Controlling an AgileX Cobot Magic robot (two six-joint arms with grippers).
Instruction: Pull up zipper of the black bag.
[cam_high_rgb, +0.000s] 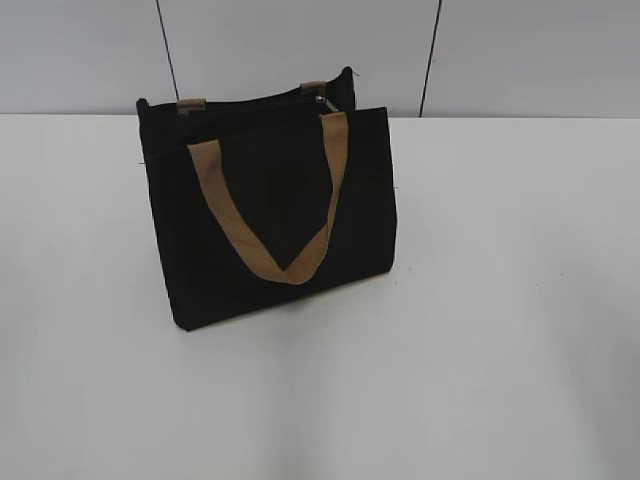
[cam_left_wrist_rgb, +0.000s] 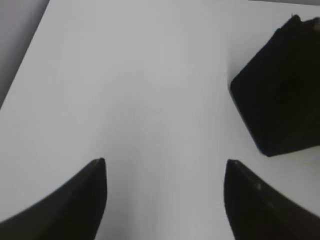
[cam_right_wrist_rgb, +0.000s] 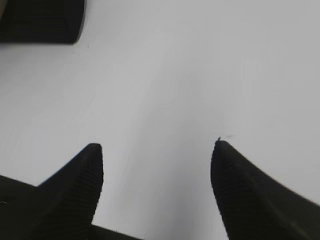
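Observation:
The black bag stands upright on the white table, a tan strap handle hanging down its front. The zipper runs along its top edge, with a small silvery pull tab at the right end. Neither gripper shows in the exterior view. In the left wrist view my left gripper is open and empty over bare table, and a corner of the bag lies to its upper right. In the right wrist view my right gripper is open and empty, and the bag's corner lies at the upper left.
The white table stretches around the bag on all sides. A grey panelled wall rises behind its far edge. The table's left edge shows in the left wrist view.

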